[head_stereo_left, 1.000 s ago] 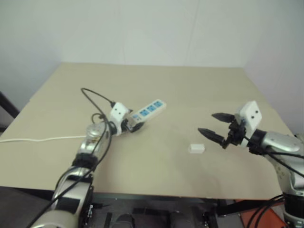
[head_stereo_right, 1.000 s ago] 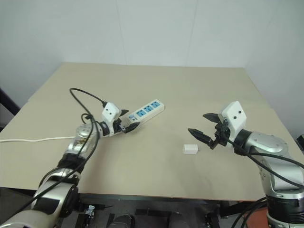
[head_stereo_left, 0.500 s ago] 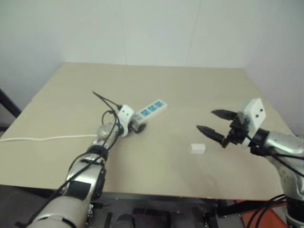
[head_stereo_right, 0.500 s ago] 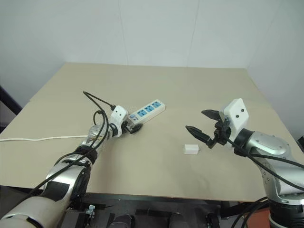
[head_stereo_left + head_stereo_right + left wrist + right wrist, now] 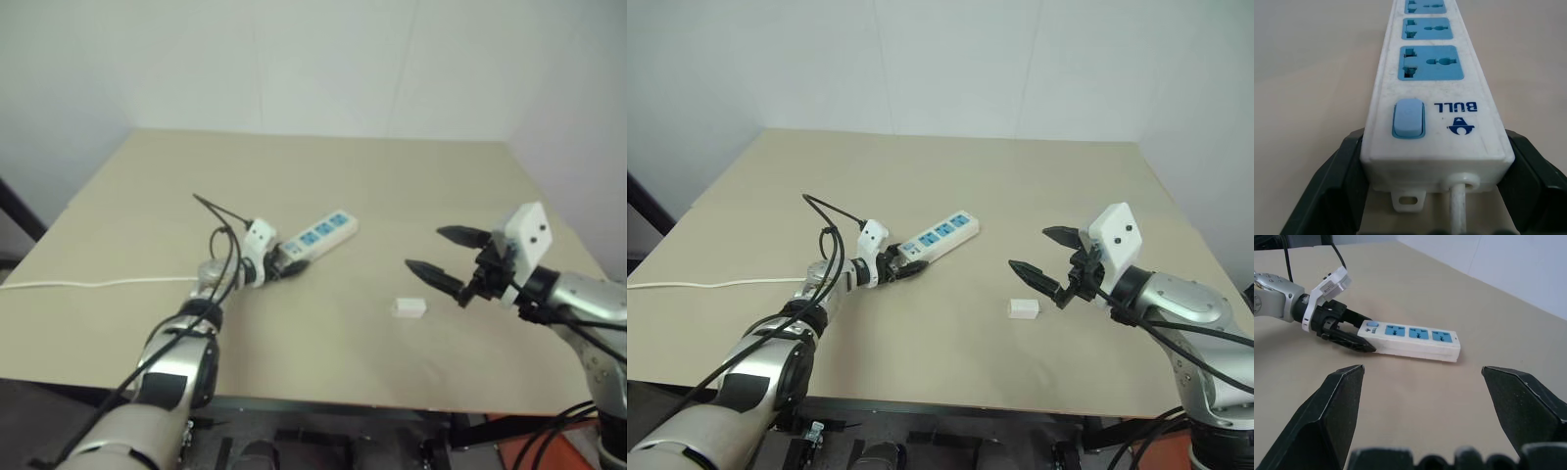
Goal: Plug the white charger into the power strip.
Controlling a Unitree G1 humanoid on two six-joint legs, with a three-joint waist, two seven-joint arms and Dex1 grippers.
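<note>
Power strip (image 5: 939,236): long white bar, three blue socket faces in a row, a pale blue rocker switch at one end, blue "BULL" lettering beside it. Lies flat on the tan table (image 5: 950,176), a little left of frame centre in the head views. Long axis runs diagonally, switch end toward lower left, free end toward upper right.

Left gripper (image 5: 904,267): black fingers pinching the strip's switch end, one on each long side. Left wrist view shows this close up: both fingers (image 5: 1334,188) pressed against the strip's sides, a thin white cord (image 5: 1458,208) leaving the end face, a small mounting tab beside it. That detail is too small to read in the head views. The head views alone show a white cord (image 5: 705,285) trailing across the table to the left frame edge.

White charger (image 5: 1023,308): small plain rounded white block, lying on the table right of centre, lower than the strip, well apart from it.

Right gripper (image 5: 1052,262): fingers spread wide, holding nothing, hanging just right of the charger and apart from it. Right wrist view looks between its two fingers (image 5: 1334,401) at the strip from the side, socket faces up, with the left gripper clamped on its switch end at the upper left of that frame.
</note>
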